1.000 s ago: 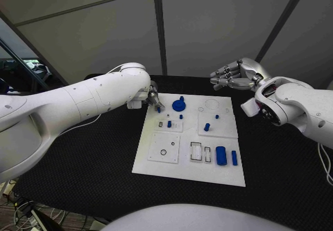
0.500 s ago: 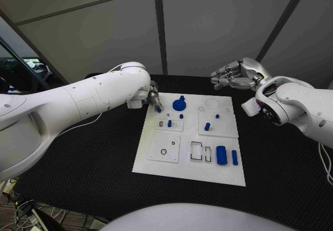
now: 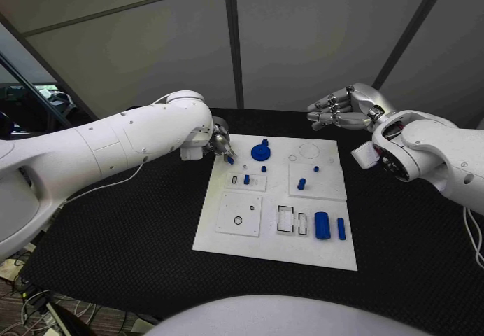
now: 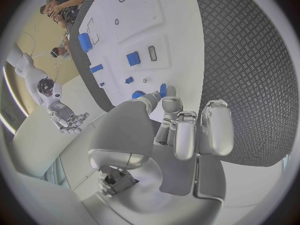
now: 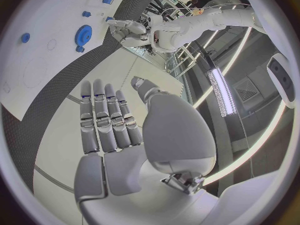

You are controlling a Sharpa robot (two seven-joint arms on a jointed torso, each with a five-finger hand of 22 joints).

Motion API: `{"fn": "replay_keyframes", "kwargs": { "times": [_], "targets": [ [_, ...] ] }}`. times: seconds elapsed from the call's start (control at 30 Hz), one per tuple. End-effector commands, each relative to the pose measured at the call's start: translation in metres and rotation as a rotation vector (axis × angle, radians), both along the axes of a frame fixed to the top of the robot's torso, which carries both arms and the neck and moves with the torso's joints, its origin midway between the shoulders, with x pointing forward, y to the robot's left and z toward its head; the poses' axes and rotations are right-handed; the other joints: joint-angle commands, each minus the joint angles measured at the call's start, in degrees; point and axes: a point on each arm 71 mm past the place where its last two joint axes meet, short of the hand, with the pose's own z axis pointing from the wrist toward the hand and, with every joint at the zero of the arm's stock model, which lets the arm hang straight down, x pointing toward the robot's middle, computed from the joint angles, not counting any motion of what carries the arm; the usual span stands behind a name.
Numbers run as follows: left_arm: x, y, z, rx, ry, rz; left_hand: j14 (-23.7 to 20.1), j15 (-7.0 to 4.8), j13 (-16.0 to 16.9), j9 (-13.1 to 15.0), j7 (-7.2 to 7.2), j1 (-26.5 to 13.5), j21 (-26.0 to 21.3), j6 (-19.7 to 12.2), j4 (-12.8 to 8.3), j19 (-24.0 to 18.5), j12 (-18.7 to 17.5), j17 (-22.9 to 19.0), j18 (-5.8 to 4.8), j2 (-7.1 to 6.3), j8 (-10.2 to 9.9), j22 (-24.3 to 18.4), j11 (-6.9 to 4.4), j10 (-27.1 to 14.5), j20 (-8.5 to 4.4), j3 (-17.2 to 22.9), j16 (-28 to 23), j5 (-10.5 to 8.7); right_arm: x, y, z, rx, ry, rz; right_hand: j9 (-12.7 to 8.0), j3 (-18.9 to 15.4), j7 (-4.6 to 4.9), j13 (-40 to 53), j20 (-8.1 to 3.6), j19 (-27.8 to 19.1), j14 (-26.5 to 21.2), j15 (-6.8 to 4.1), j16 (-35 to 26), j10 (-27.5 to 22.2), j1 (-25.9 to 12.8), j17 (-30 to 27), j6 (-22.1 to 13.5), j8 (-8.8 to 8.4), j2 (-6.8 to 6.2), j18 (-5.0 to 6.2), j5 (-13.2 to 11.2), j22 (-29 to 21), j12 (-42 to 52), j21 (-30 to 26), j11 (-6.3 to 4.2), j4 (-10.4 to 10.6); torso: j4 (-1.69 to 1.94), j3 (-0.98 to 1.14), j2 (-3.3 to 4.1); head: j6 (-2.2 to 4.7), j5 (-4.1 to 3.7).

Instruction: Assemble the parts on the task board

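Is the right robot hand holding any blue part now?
No, the right robot hand hangs beyond the task board with its fingers apart and nothing in them.

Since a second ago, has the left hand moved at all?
Yes, slightly. The left hand has edged toward the table's left side, judged against the task board's far left corner, fingertips still there.

Left robot hand point(image 3: 218, 143) sits half behind its own arm; its fingertips hold that small blue part point(image 3: 230, 159)
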Motion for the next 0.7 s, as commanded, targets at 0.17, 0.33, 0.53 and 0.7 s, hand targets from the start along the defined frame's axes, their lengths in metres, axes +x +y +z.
{"fn": "replay_keyframes", "kwargs": {
  "times": [0.17, 0.33, 0.53, 0.7],
  "targets": [
    [-0.011, -0.002, 0.009, -0.06, -0.04, -0.002, 5.36, -0.07, 0.04, 0.3, 0.0, -1.06, 0.06, -0.35, -5.79, 0.34, -0.06, 13.55, -1.06, -0.2, 0.47, 1.98, -0.17, 0.61, 0.05, 6.43, 0.5, 0.04, 0.001, -0.001, 0.001, 0.001, -0.001, 0.006, 0.06, -0.3, 0.03, -0.07, -0.11, 0.44, -0.46, -0.1, -0.28, -0.36, 0.06, -0.09, -0.47, -0.17, 0.64, 0.62, 0.44, -0.09, 0.14, -0.28, 0.16, -0.09, 0.08, -0.02, -0.04, -0.03, 0.27],
    [-0.023, -0.001, 0.013, -0.076, -0.055, -0.009, 5.43, -0.15, 0.12, 0.53, -0.1, -1.32, 0.2, -0.34, -6.28, 0.49, 0.03, 13.72, -1.1, -0.67, 0.72, 2.2, -0.27, 0.84, -0.02, 7.34, 0.66, 0.05, 0.002, -0.002, 0.001, 0.0, -0.002, 0.004, 0.06, -0.3, 0.03, -0.07, -0.11, 0.44, -0.46, -0.1, -0.28, -0.36, 0.06, -0.09, -0.47, -0.17, 0.64, 0.62, 0.44, -0.09, 0.14, -0.28, 0.16, -0.09, -0.03, 0.01, -0.04, -0.03, 0.46],
    [-0.037, 0.0, 0.011, -0.086, -0.071, -0.014, 5.52, -0.23, 0.11, 0.76, -0.17, -1.62, 0.38, -0.33, -6.72, 0.68, 0.05, 13.93, -1.16, -1.1, 0.96, 2.46, -0.35, 1.06, -0.09, 8.4, 0.86, 0.05, 0.002, -0.004, 0.001, -0.001, -0.001, 0.001, 0.06, -0.3, 0.03, -0.07, -0.11, 0.44, -0.46, -0.1, -0.28, -0.36, 0.06, -0.09, -0.47, -0.17, 0.64, 0.62, 0.44, -0.09, 0.14, -0.28, 0.16, -0.09, -0.01, 0.0, -0.02, -0.09, 0.58],
    [-0.047, -0.001, 0.005, -0.081, -0.092, -0.023, 5.63, -0.31, 0.16, 0.99, -0.24, -2.05, 0.58, -0.22, -7.0, 0.89, 0.13, 14.22, -1.23, -1.55, 1.22, 2.75, -0.43, 1.38, -0.17, 9.38, 1.12, 0.04, 0.002, -0.004, 0.0, -0.002, -0.001, -0.001, 0.06, -0.3, 0.03, -0.07, -0.11, 0.44, -0.46, -0.1, -0.28, -0.36, 0.06, -0.09, -0.47, -0.17, 0.64, 0.62, 0.44, -0.09, 0.14, -0.28, 0.16, -0.09, -0.07, -0.03, 0.03, -0.05, 0.76]
  ]
}}
